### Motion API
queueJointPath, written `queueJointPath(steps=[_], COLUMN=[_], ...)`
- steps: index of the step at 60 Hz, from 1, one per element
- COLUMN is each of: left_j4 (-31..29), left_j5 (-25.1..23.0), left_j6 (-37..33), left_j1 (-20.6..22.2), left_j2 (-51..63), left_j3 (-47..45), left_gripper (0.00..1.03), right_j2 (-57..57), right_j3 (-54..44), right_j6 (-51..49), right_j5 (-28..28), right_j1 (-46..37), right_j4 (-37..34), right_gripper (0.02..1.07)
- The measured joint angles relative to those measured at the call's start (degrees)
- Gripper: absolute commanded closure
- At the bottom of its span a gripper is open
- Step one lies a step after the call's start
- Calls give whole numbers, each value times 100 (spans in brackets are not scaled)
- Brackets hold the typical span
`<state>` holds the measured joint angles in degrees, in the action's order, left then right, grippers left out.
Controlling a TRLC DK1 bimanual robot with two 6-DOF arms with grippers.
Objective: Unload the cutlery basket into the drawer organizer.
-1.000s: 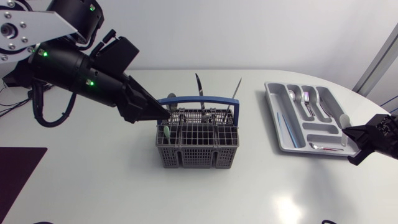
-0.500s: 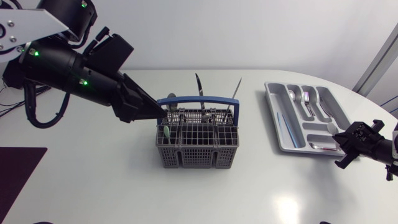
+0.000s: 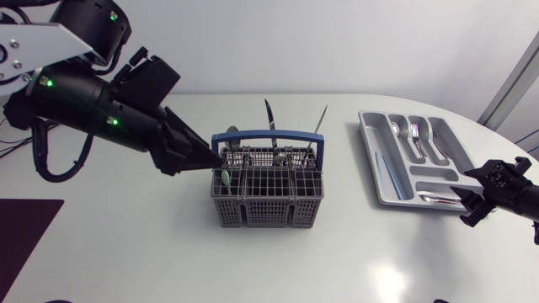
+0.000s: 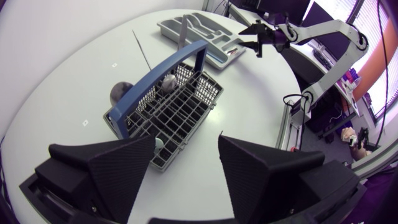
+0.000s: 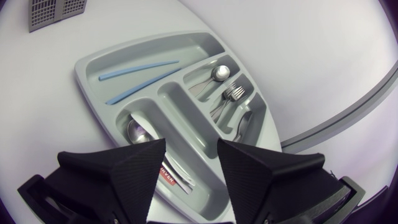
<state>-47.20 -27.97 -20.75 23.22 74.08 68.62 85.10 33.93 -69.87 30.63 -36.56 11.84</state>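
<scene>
Matte black left gripper (image 3: 216, 158) at the left end of the grey plastic lattice cutlery basket (image 3: 268, 209) with its blue hoop handle, jaws spread wide, gripping nothing. Basket at mid-table, steel knife (image 3: 269, 118) upright inside. Farther right, grey moulded drawer organizer (image 3: 368, 135) with silver forks (image 5: 231, 93) and pale blue sticks (image 5: 138, 68). Right gripper (image 3: 468, 200) over its near right corner, jaws parted, empty.

basket (image 3: 268, 210): grey mesh, blue handle (image 3: 268, 135) upright, mid-table; two knives (image 3: 269, 118) stick up from it
organizer (image 3: 369, 156): grey tray well apart, holding spoons (image 5: 217, 72), forks (image 5: 231, 93), blue sticks (image 5: 138, 67)
</scene>
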Motion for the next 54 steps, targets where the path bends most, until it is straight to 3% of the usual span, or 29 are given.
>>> queueJointPath(steps=[6, 18, 28, 32, 38, 47, 54], left_j4=[2, 74, 22, 55, 304, 787, 1311], left_j5=[151, 741, 863, 863, 861, 868, 708], left_j6=[0, -201, -396, -487, -595, -785, -990], left_j1=[101, 483, 466, 459, 402, 210, -9], left_j2=[0, -175, -264, -350, -540, -586, -654], left_j3=[-146, -291, -291, -339, -662, -1314, -1823], left_gripper=[17, 17, 17, 17, 17, 17, 17], right_j2=[-494, -1390, -2498, -2905, -3309, -3348, -2859], right_j3=[-33, -184, -203, -181, -37, 564, 1180], right_j6=[74, 133, 616, 999, 1987, 3598, 4642], right_j5=[90, 219, 256, 162, -413, -1388, -1639], right_j1=[4, 127, 774, 1309, 2629, 4723, 5783], right_j4=[-339, -1338, -2684, -3174, -3620, -3860, -3866], right_gripper=[22, 20, 20, 20, 20, 20, 21])
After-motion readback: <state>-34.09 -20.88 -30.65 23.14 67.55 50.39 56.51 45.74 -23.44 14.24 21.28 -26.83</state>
